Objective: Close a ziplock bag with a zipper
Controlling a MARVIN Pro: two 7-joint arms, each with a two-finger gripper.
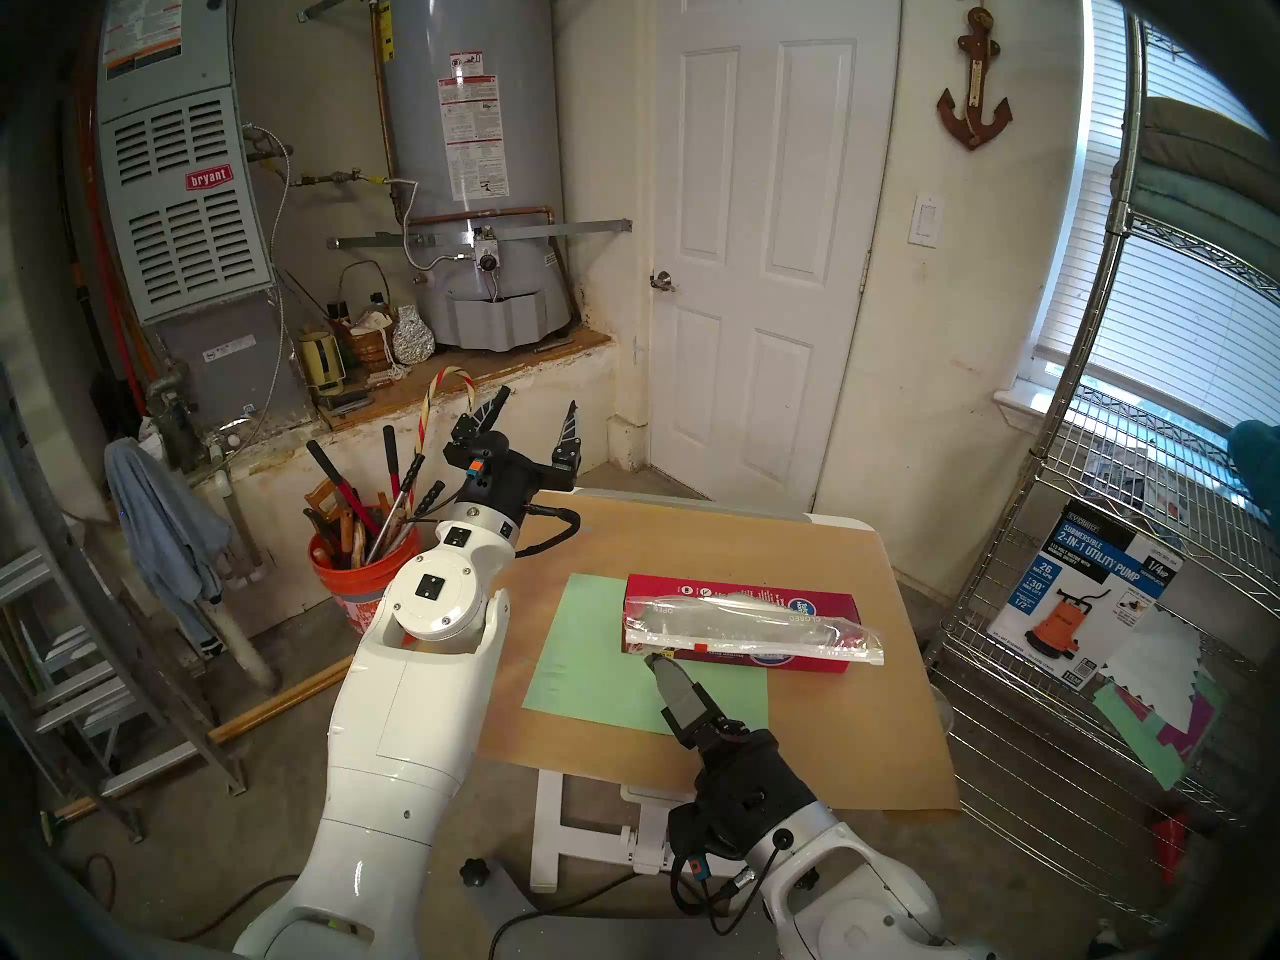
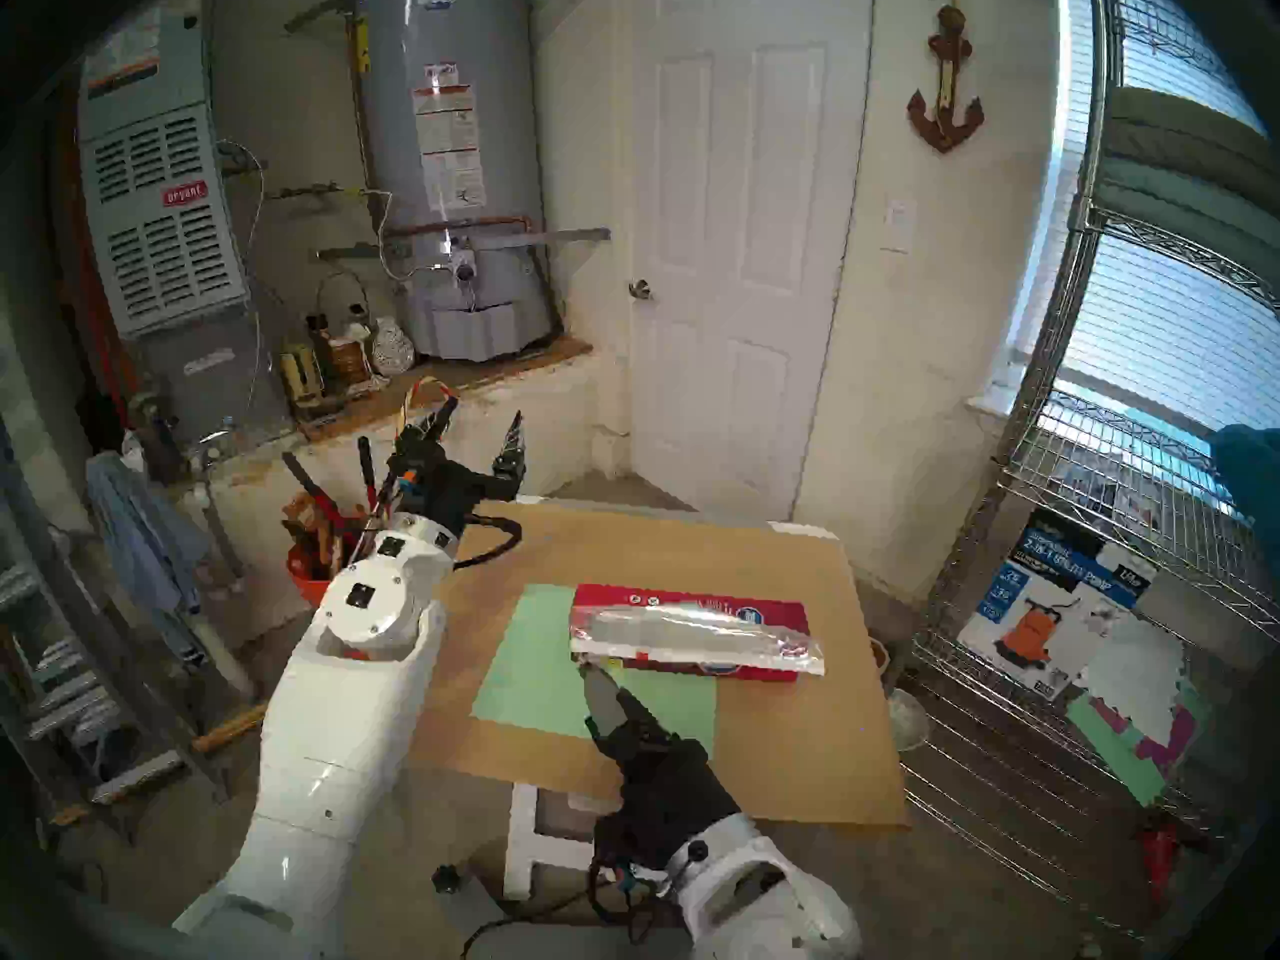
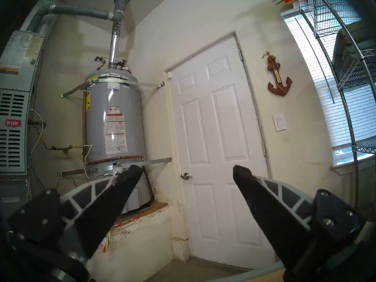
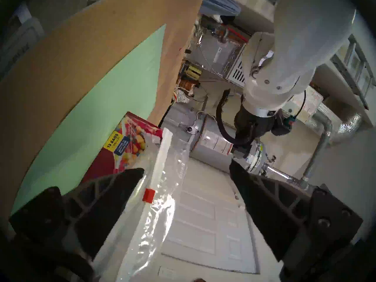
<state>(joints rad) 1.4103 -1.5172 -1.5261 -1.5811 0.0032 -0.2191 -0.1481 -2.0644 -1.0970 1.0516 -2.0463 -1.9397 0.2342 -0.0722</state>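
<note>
Brown paper covered the worktop, bare toward its 12 o'clock edge. On a green sheet lay a red box, the ziplock bag on top. Right end effector gaped empty at the zipper; only its wrist view showed the bag between the fingers. Left end effector hung wide apart, empty, at 10 o'clock.

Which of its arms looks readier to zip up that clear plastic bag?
The right. Its open gripper sits beside the bag's white zipper strip, near the red slider. The left gripper points away at the wall.
</note>
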